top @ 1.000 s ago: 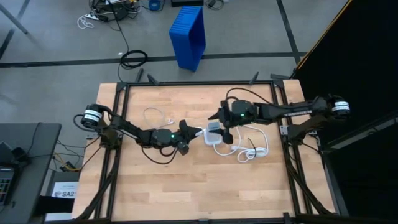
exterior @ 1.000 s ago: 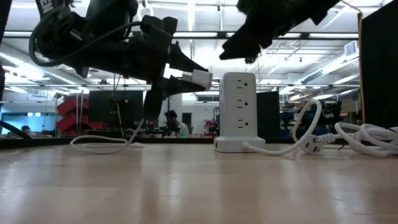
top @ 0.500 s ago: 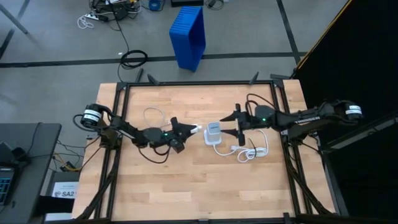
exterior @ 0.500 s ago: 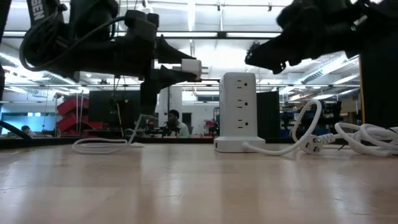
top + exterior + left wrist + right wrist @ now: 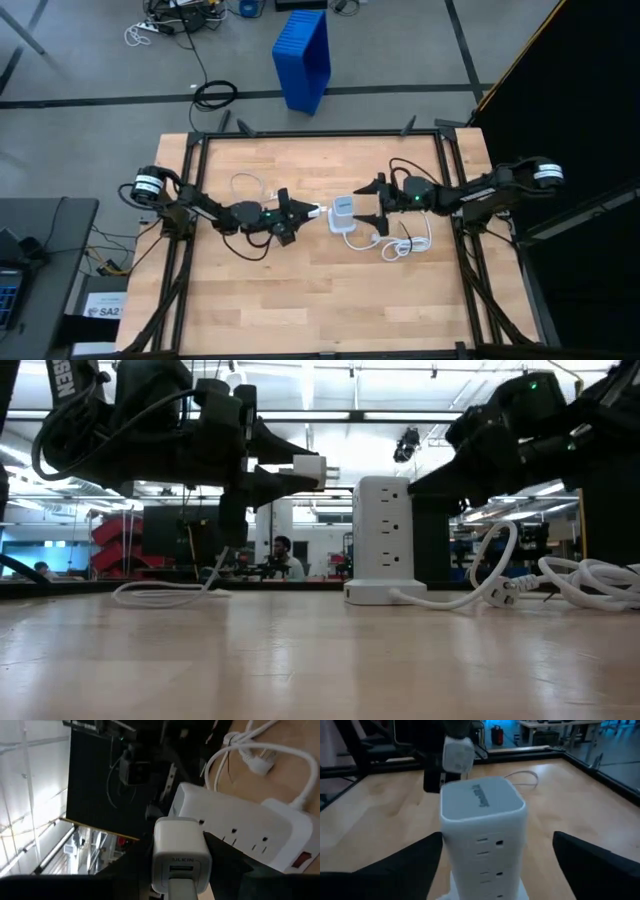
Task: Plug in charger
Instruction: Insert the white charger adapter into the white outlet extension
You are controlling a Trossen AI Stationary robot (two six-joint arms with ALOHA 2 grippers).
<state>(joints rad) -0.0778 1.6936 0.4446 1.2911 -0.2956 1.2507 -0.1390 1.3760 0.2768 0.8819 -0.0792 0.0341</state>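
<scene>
My left gripper point(image 5: 300, 211) is shut on a small white charger cube point(image 5: 181, 847), held above the table left of a white power tower point(image 5: 344, 215). The cube also shows in the low view point(image 5: 308, 468), near the tower's top point(image 5: 385, 485). The tower stands upright on its base. Its thick white cord point(image 5: 405, 240) lies coiled on the table to the right. My right gripper point(image 5: 372, 203) is open at the tower's right side. In the right wrist view its fingers point(image 5: 410, 865) stand on either side of the tower point(image 5: 482, 820) without touching it. My left gripper pinches the charger cube between its two fingers point(image 5: 225, 862), on the cube's two opposite side faces point(image 5: 200, 850). The fingers lie level and point toward the table's right. The cube is lifted clear and level, its front end toward the tower. A cable leaves its back end point(image 5: 181, 887).
A thin white cable point(image 5: 250, 185) point(image 5: 165, 592) loops on the table at the far left and hangs from the left gripper. The thick cord's plug point(image 5: 505, 590) lies at the right. A blue crate point(image 5: 303, 58) stands on the floor beyond the far edge. A person point(image 5: 283, 555) shows in the room behind.
My right gripper has drawn back from above the tower toward the table's right edge and come down, then edged back, so its open fingers flank the tower. My left gripper has risen a little and levelled the charger cube, which was tipped down toward the tower.
</scene>
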